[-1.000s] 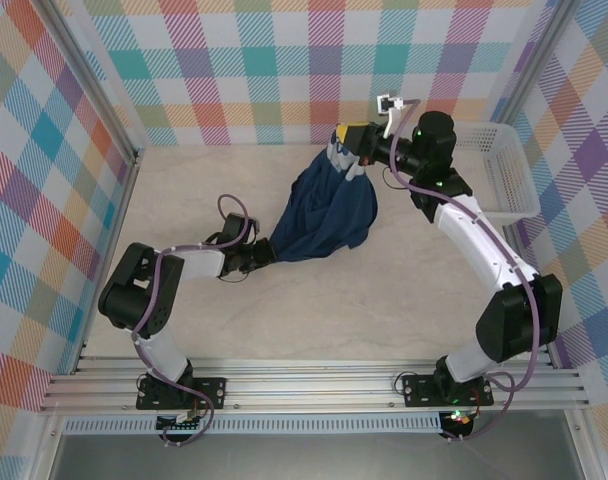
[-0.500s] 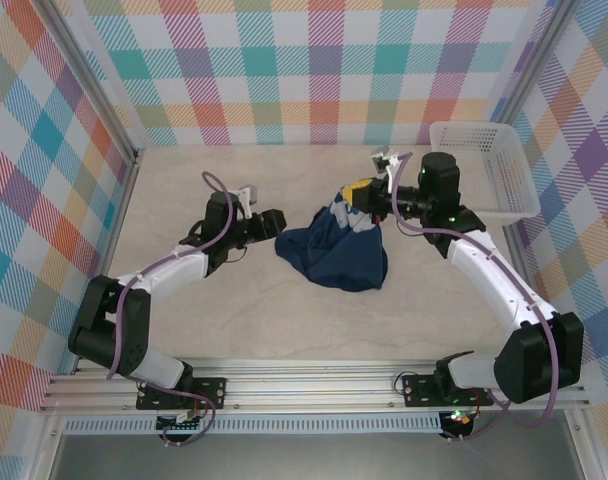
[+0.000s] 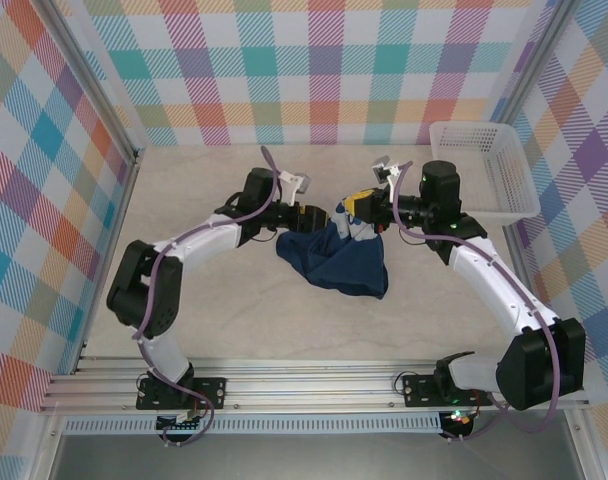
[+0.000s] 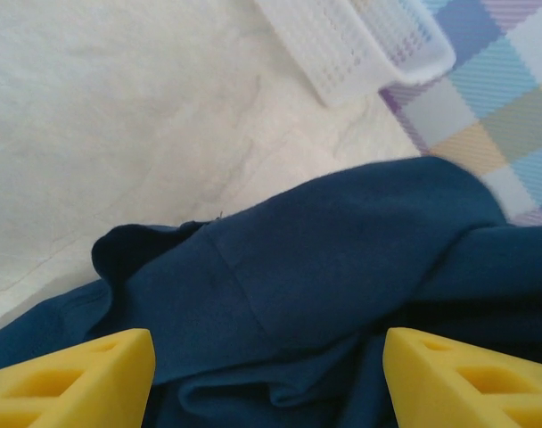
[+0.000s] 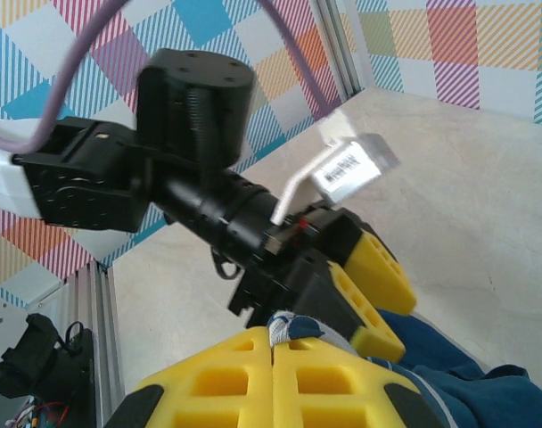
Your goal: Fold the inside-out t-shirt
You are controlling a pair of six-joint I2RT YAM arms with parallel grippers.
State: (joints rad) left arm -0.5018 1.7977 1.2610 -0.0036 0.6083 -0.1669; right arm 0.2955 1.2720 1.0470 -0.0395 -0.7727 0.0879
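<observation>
Two grippers meet at the top of the dark navy blue soft cloth inside-out t-shirt (image 3: 336, 268), heaped mid-bench (image 3: 234, 320); its folds hide any tag. The right gripper (image 5: 273, 357) has its jaws pinched on a cloth edge. The left gripper (image 4: 266, 374), fingers cut off by the frame, stands wide above the fabric. A second ago it was at the shirt's near left corner.

- Inside-out t-shirt (image 3: 339, 265): soft, matt navy cloth, creased.
- Tabletop (image 3: 174, 180): smooth, pale, matt surface.
- Basket (image 4: 360, 45): white perforated plastic.
- Left end effector (image 4: 269, 379) fingers (image 4: 75, 383): matt yellow plastic.
- Frame rails (image 3: 314, 378): brushed metal.
</observation>
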